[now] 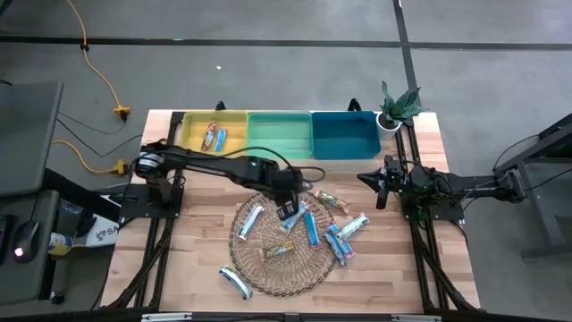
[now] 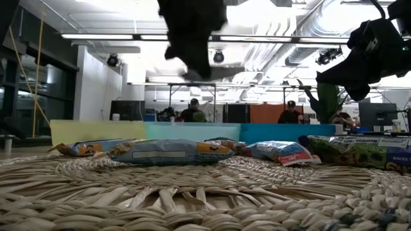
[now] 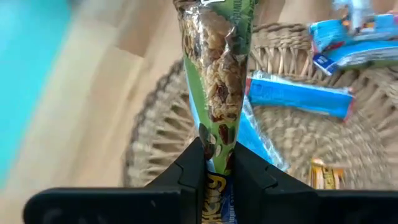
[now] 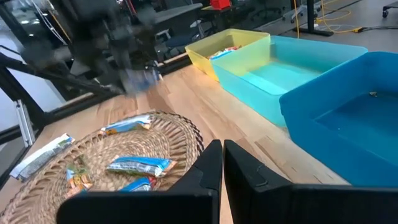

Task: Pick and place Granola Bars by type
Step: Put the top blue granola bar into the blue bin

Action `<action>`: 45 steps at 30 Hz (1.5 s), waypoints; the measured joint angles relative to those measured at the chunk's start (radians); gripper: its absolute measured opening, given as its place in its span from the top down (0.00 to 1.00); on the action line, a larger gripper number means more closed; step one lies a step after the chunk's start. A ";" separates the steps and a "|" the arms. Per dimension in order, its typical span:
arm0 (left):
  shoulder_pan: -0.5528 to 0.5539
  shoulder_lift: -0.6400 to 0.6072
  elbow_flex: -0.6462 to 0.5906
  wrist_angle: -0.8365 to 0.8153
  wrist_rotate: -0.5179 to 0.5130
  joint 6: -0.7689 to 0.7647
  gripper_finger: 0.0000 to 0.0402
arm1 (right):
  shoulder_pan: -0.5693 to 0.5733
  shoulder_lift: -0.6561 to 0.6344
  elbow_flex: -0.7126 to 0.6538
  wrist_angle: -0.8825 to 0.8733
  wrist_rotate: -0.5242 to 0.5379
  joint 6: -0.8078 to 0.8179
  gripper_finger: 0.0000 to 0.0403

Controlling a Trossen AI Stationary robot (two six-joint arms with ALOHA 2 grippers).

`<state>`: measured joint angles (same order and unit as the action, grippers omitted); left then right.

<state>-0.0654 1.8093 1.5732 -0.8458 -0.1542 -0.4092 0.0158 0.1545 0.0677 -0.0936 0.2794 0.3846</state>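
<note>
My left gripper hangs over the far part of the round wicker mat, shut on a granola bar in a green wrapper with a clear window. Several more bars, blue, white-teal and orange-brown, lie flat on the mat and beside it. One bar lies on the table off the mat's near left. Two bars sit in the yellow bin. My right gripper waits shut at the table's right side, touching nothing. My left gripper pinches one end of the green-wrapped bar between its two fingers. The fingers come from above, slanting down. The bar sticks out lengthwise beyond the fingertips and is lifted clear of the mat.
Three bins stand in a row along the far edge: yellow, green and blue. A small potted plant stands at the far right corner. Bare wood lies between the mat and the bins.
</note>
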 joint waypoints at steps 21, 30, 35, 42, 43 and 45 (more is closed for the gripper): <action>0.000 -0.499 -0.139 0.092 -0.230 0.083 0.88 | 0.000 0.028 0.000 0.001 0.000 0.000 1.00; 0.000 -0.713 -0.446 0.427 -0.158 0.087 0.88 | 0.000 0.032 0.000 0.002 -0.001 0.000 1.00; 0.000 -0.728 -0.525 0.549 -0.122 0.087 0.88 | 0.000 0.037 0.000 0.002 -0.001 0.000 1.00; 0.008 -0.680 -0.587 0.698 -0.120 0.089 0.88 | 0.000 0.036 0.000 0.001 -0.001 0.000 1.00; 0.018 -0.674 -0.597 0.728 -0.110 0.087 0.88 | 0.000 0.036 0.000 0.001 -0.001 0.000 1.00; 0.045 -0.658 -0.616 0.779 -0.054 0.066 0.88 | 0.000 0.036 0.000 0.002 -0.001 0.000 1.00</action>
<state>-0.0205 1.1510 0.9569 -0.0666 -0.2083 -0.3430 0.0158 0.1901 0.0677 -0.0919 0.2779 0.3844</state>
